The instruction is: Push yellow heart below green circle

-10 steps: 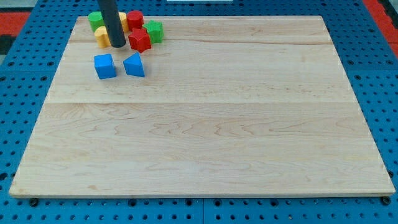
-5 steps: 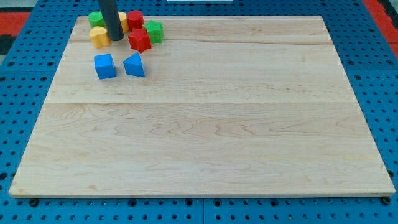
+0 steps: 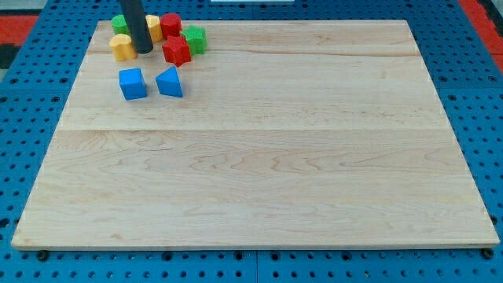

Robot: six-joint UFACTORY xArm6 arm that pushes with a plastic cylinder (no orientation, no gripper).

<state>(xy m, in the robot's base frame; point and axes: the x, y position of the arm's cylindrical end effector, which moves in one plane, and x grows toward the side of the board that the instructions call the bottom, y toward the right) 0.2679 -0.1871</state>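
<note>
The yellow heart (image 3: pixel 121 48) lies near the board's top left corner, just below the green circle (image 3: pixel 119 23), which the rod partly hides. My tip (image 3: pixel 143 51) rests on the board right beside the yellow heart, on its right side, touching or almost touching it. The dark rod rises from the tip up out of the view's top.
Another yellow block (image 3: pixel 154 27) sits right of the rod, partly hidden. A red block (image 3: pixel 170 23), a red star-like block (image 3: pixel 177 50) and a green block (image 3: pixel 195 39) cluster to its right. A blue cube (image 3: pixel 132 83) and a blue triangle-like block (image 3: pixel 169 82) lie below.
My tip has moved left and slightly up. The yellow heart has slid left with it, now lying under the green circle. The other blocks have not moved.
</note>
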